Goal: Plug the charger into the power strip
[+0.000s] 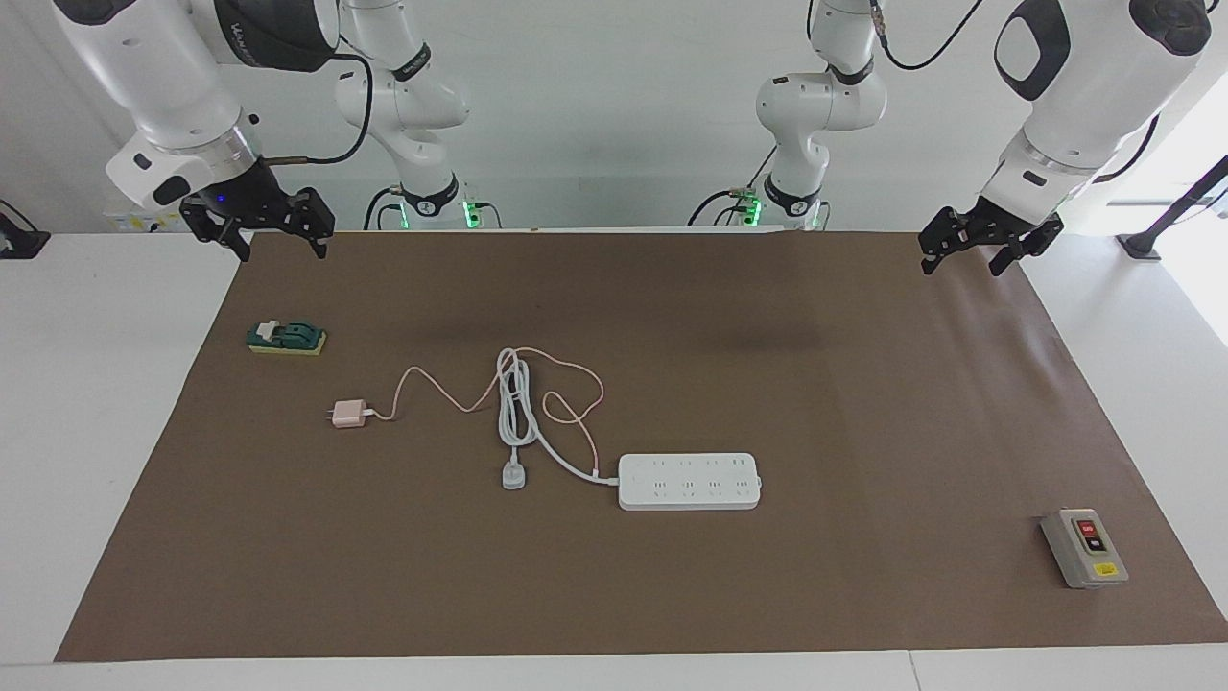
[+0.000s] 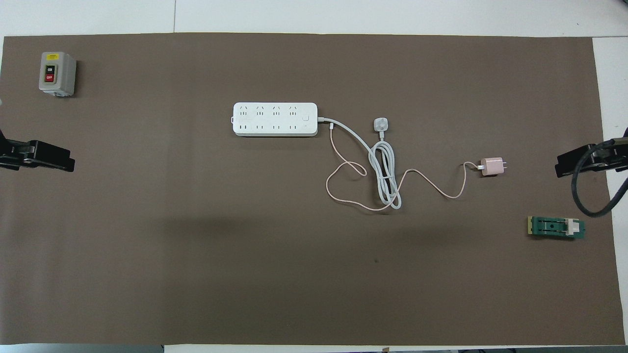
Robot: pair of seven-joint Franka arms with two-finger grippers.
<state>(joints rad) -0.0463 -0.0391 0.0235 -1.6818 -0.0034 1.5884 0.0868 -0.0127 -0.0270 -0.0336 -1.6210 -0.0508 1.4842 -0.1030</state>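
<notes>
Evidently nothing is being held: the right tool (image 1: 257,230) and left tool (image 1: 988,245) are both hanging with fingers apart. The charger (image 1: 349,414) is lying toward the right arm's end, well apart from the power strip (image 1: 689,481). Grasping its sides squarely, prongs free, seems wise. The grey box (image 1: 1084,548) is showing "OFF".

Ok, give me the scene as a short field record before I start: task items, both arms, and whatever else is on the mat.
charger: pink cube lying on the brown mat, unplugged, toward the right arm's end
charger cable: thin pink lead looping to the strip's cord end
power strip: flat mid-mat, sockets up
white plug: beside the strip, cord coiled
right gripper: waiting over the mat's end, jaws open, empty
left gripper: waiting over the other end, jaws open, empty
extras: grey switch box; green block
</notes>
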